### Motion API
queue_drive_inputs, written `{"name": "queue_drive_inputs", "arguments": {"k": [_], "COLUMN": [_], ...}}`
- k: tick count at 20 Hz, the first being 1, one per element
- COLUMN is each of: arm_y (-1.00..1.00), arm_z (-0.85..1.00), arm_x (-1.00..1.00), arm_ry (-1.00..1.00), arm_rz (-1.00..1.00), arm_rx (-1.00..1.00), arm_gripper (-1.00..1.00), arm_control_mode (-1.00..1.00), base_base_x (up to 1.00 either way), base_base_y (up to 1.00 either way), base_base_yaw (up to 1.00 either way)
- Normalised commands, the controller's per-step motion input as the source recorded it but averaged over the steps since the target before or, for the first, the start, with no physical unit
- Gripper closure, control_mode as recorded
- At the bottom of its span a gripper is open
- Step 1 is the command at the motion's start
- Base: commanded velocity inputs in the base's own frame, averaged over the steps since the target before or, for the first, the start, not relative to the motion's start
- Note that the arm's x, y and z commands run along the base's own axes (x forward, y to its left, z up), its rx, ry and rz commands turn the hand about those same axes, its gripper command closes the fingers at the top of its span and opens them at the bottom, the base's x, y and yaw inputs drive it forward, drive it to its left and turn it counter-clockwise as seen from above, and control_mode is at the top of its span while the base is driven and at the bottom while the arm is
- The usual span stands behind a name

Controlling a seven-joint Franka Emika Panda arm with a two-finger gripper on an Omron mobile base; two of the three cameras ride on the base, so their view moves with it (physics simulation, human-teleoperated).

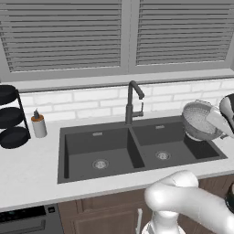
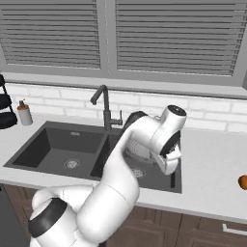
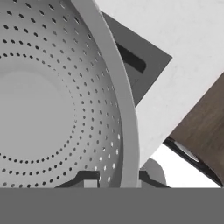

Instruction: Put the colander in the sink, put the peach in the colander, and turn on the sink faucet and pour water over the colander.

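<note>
My gripper [image 3: 127, 181] is shut on the rim of the colander [image 3: 43, 100], a silver perforated bowl that sits close to the hand camera. The rim runs between the two fingertips [image 3: 89, 180]. From the left base, the colander [image 1: 199, 119] hangs roughly upright above the right basin of the dark sink [image 1: 82, 146], with the gripper [image 1: 211, 119] at its right rim. My arm partly covers the colander [image 2: 141, 152] in the right base view. The peach [image 2: 243, 182] lies on the counter far to the right. The faucet [image 1: 132, 103] stands behind the divider, and no water is running.
Stacked black round racks [image 1: 10, 118] and an orange-capped soap bottle [image 1: 38, 124] stand on the counter left of the sink. A white brick backsplash and a shuttered window run behind. White counter [image 3: 183, 52] and a brown cabinet front [image 3: 205, 127] lie beyond the colander rim.
</note>
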Motion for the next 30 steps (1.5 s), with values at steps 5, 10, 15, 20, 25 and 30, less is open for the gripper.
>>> {"name": "queue_drive_inputs", "arguments": {"k": [5,10,15,20,25,30], "arm_y": [0.61,0.22,0.02,0.01,0.00,0.00], "arm_z": [0.01,0.00,0.00,-0.12,-0.19,-0.15], "arm_x": [-0.01,0.00,0.15,0.48,0.38,0.44], "arm_ry": [0.07,0.00,-0.03,0.01,0.18,0.25], "arm_rz": [0.25,0.23,0.07,0.00,0.07,0.19], "arm_rx": [-0.12,-0.02,0.01,0.11,0.11,0.08], "arm_gripper": [1.00,1.00,1.00,1.00,1.00,1.00], "arm_control_mode": [-1.00,-1.00,-1.00,-1.00,-1.00,-1.00], "base_base_x": [0.00,0.00,0.00,0.00,0.00,0.00], "base_base_y": [0.00,0.00,0.00,0.00,0.00,0.00], "base_base_yaw": [0.00,0.00,0.00,0.00,0.00,0.00]}}
